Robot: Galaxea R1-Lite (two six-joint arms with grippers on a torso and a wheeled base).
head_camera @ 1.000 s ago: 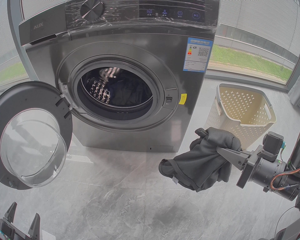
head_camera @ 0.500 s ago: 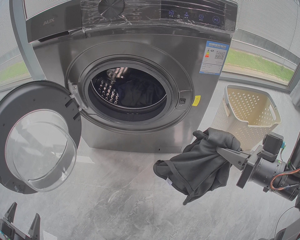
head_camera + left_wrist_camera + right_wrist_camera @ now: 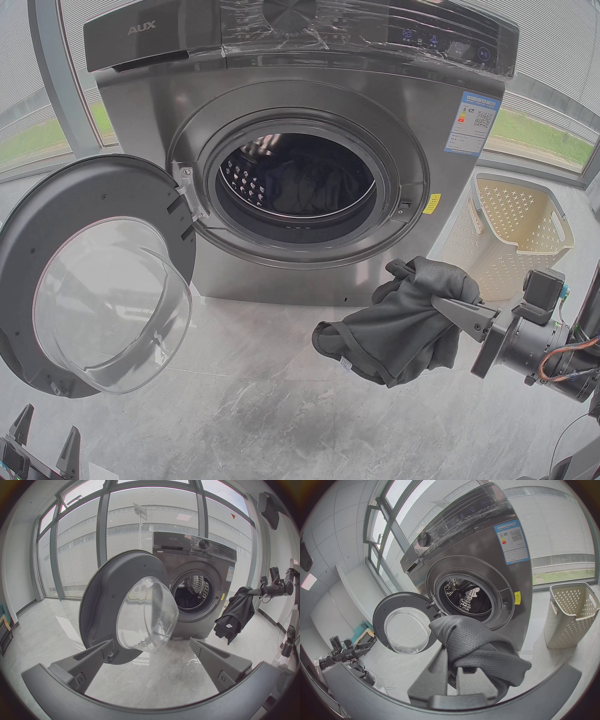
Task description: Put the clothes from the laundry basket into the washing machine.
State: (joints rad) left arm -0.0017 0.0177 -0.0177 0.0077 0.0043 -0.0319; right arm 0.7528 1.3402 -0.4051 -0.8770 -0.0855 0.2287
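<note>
Closest to the head cam, low on the L side, the L gripper point(image 3: 50, 422) hangs w/ fingers spread, holding nothing, over the grey marble-look tile floor point(image 3: 281, 406). Next out, on the R side, the R gripper point(image 3: 437, 301) is pinched onto a dark grey mesh-knit garment point(image 3: 394, 331) at one bunched edge. The rest droops in loose folds, apparently off the floor and short of the machine front. Beyond it is a round grey door w/ clear domed window point(image 3: 75, 194), swung wide open to the L. Then comes the grey front-loading washing machine point(image 3: 156, 112), its drum opening point(image 3: 244, 181) unobstructed, w/ dark clothes point(image 3: 312, 187) inside. A cream perforated plastic laundry basket point(image 3: 462, 240) stands just beside the machine's R side. Est. step: carry to drum. Risks: the drooping hem appears lower than the port's bottom lip, so a flat approach may drag it on the rim and leave part hanging outside. A one-point grip may slip if the load swings. Early release drops the garment on the floor.
</note>
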